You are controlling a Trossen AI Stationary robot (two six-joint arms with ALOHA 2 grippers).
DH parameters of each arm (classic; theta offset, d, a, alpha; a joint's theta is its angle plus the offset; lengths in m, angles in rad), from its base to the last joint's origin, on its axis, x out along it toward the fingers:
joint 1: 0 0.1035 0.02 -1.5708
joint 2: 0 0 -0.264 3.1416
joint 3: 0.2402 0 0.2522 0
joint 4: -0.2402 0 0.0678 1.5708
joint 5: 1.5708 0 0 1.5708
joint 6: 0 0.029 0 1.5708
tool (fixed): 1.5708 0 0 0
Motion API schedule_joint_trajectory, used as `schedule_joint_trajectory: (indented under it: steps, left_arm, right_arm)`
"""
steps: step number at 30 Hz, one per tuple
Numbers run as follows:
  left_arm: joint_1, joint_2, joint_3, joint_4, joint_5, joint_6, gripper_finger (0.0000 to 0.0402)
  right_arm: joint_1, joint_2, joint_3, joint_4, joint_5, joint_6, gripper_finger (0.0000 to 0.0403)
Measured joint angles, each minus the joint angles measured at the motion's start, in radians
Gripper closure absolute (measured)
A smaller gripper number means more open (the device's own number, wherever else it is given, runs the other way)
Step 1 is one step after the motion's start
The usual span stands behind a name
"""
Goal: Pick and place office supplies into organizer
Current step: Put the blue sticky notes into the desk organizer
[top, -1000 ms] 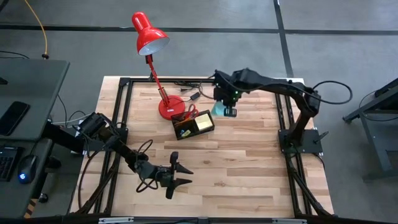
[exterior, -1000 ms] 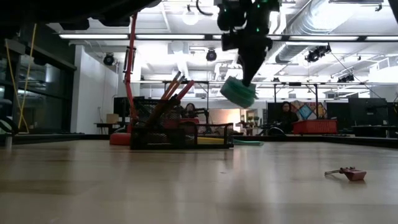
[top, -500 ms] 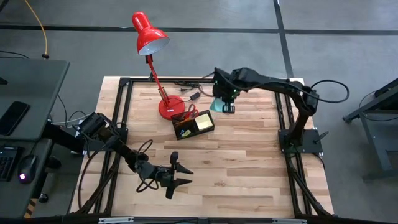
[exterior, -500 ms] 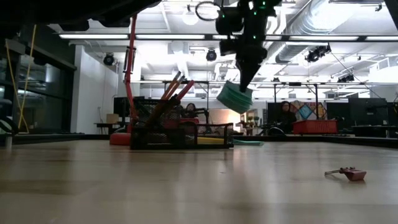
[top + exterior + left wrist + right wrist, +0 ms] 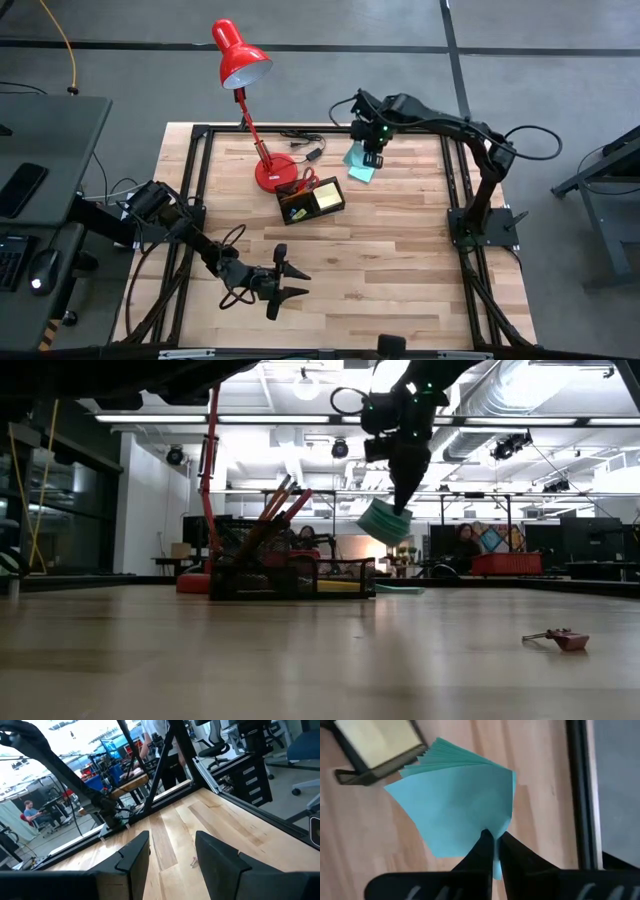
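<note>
Nothing here can be read: no words, labels, brand marks or numbers show on anything on the table, on the arms, or in the room behind.

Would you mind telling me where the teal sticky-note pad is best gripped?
Probably mid-edge, not the corner. The right hand is shut on one corner of the teal sticky-note pad, and its sheets fan apart at the far side. Coming from the side and pinching the whole stack deeper along one edge should keep the sheets together.
</note>
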Motion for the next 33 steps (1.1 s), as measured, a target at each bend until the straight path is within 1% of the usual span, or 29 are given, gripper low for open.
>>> schedule_joint_trajectory:
  steps: [7,10,12,13,17,26,28,33]
  left_arm:
    - [0.0,0.0,0.0,-0.002,0.0,0.0,0.025]
    - [0.0,0.0,0.0,-0.006,0.0,0.0,0.025]
    - [0.0,0.0,0.0,-0.007,0.0,0.0,0.025]
    - [0.0,0.0,0.0,-0.007,0.0,0.0,0.025]
    - [0.0,0.0,0.0,-0.005,0.0,0.0,0.025]
    - [0.0,0.0,0.0,-0.001,0.0,0.006,0.025]
    - [0.0,0.0,0.0,-0.001,0.0,0.015,0.025]
    - [0.0,0.0,0.0,-0.001,0.0,0.016,0.025]
  right_arm:
    - [-0.019,0.0,0.0,0.001,-0.032,0.002,0.0403]
    - [-0.009,0.0,0.0,-0.009,-0.108,-0.009,0.0403]
    - [0.016,0.0,0.0,-0.049,-0.146,-0.019,0.0403]
    - [0.033,0.0,0.0,-0.064,-0.143,-0.019,0.0403]
    - [0.116,0.0,0.0,-0.067,-0.063,-0.045,0.0403]
    - [0.272,0.013,0.0,0.014,-0.104,-0.069,0.0403]
    - [0.293,0.018,0.0,0.016,-0.103,-0.073,0.0403]
    - [0.322,0.048,0.0,0.086,-0.101,-0.127,0.0403]
